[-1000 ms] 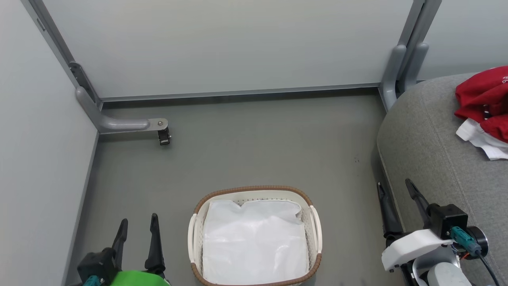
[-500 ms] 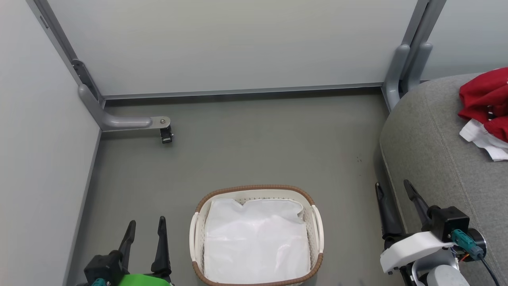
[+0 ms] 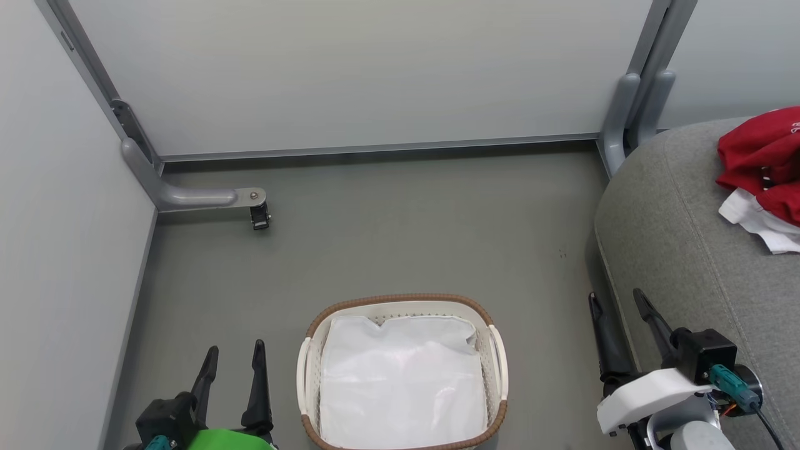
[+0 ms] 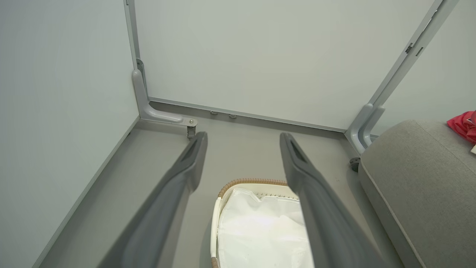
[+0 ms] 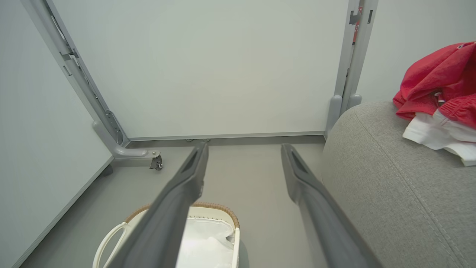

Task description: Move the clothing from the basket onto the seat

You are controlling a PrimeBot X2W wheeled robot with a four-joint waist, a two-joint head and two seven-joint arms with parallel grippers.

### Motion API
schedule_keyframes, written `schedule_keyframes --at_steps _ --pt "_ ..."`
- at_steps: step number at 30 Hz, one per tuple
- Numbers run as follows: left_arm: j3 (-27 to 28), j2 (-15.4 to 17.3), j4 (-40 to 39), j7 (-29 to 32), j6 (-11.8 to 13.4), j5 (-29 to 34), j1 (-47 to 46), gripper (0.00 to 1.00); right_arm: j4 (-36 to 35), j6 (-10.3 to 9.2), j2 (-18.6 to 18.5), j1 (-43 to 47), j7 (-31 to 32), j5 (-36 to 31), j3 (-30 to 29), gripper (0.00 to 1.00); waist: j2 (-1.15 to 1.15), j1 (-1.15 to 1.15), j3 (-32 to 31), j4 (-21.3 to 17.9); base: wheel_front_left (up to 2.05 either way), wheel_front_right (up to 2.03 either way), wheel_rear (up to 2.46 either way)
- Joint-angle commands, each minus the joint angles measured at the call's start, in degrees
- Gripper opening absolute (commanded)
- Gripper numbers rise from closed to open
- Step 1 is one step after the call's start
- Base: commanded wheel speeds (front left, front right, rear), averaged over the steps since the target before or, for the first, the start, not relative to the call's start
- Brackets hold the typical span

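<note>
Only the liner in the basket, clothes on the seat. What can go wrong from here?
1. The white liner in the basket could get grabbed by mistake.
2. The right end effector hangs open close beside the seat; a swing could snag the fabric.
3. The clothing runs off the picture's edge, so whether it all lies on the seat can't be confirmed.

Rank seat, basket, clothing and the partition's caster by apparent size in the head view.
1. seat, largest even though the frame crops it
2. basket
3. clothing, also cropped, so its full size is unsure
4. caster
</note>
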Motion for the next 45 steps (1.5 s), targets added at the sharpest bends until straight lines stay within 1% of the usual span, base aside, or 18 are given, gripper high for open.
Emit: schedule_keyframes --at_steps 1,8,14,15,18,30,45 --pt "0.39 -0.08 0.25 -0.02 -0.38 0.44 -1.01 1.0 0.26 -0.08 -0.22 0.92 -0.27 0.32 -0.04 1.0 0.0 0.0 -0.03 0.05 0.0 0.0 0.0" --pt "0.88 -0.49 0.47 -0.02 -0.84 0.94 -1.09 1.0 0.27 -0.08 -0.22 1.03 -0.27 0.57 0.09 1.0 0.0 0.0 -0.13 0.22 0.0 0.0 0.0" --pt "1.26 -0.86 0.93 -0.02 -1.32 -0.55 -0.9 1.0 0.35 -0.08 -0.22 1.0 -0.27 0.77 0.45 1.0 0.0 0.0 -0.2 0.17 0.0 0.0 0.0" --pt "1.13 -0.7 1.13 0.01 -1.17 -0.36 0.01 0.0 0.33 0.0 0.03 0.27 0.01 0.47 0.42 0.0 0.0 0.0 -0.2 0.18 0.0 0.0 0.0" --pt "1.16 -0.71 2.38 0.18 -1.19 -0.85 0.52 0.0 1.48 0.0 0.28 0.83 0.23 0.99 0.39 0.0 0.0 0.0 -0.22 0.17 0.0 0.0 0.0" --pt "3.53 -0.87 1.8 3.64 -1.67 -12.12 -1.11 0.0 0.96 -0.01 0.19 0.25 3.62 13.82 -1.05 0.0 0.0 0.0 -0.32 -0.09 0.0 0.0 0.0" --pt "6.0 -1.01 1.15 7.26 -2.21 -24.08 -2.79 0.0 0.39 -0.02 0.09 -0.41 7.22 27.3 -2.6 0.0 0.0 0.0 -0.45 -0.41 0.0 0.0 0.0"
